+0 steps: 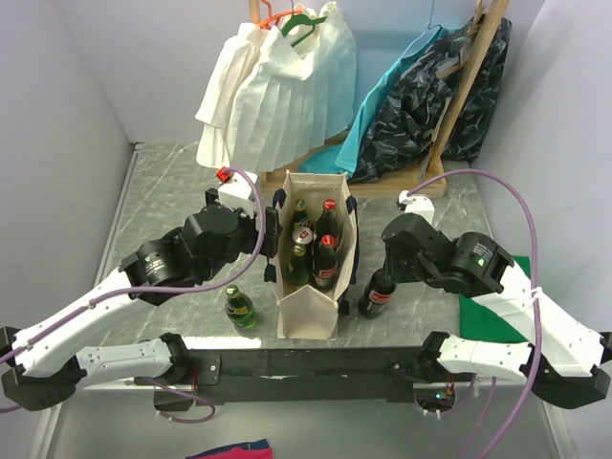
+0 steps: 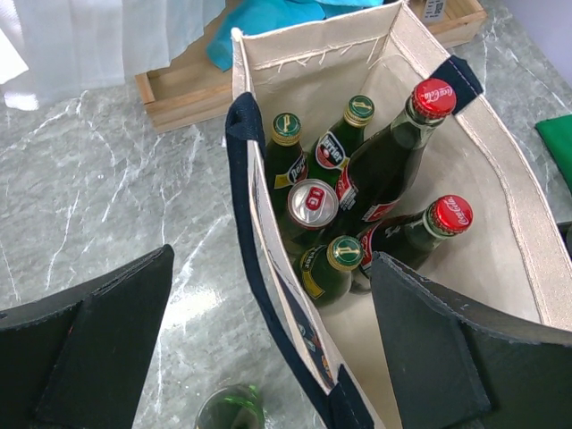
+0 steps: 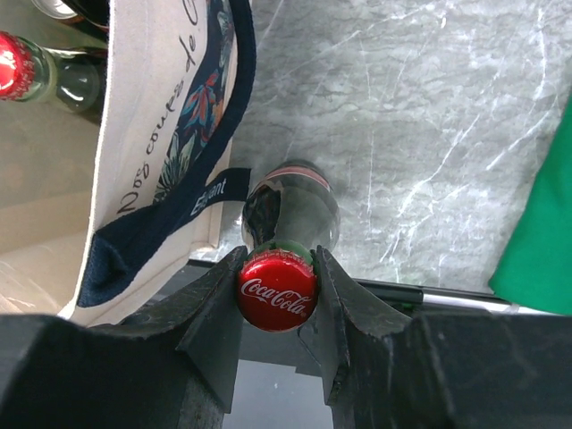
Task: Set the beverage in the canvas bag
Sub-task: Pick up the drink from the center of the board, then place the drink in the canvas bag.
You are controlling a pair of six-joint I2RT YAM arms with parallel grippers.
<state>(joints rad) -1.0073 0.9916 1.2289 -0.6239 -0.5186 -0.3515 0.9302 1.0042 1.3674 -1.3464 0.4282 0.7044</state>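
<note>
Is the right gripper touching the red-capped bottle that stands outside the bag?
Touching. The right wrist view shows the right gripper closed on the bottle: its fingers press against both sides of the red cap, with no gap.

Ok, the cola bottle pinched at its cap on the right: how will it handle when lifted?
Dark, seemingly full glass cola bottle: probably heavy for its size. Held only at the cap by the right fingers, it could swing or slip.
</note>
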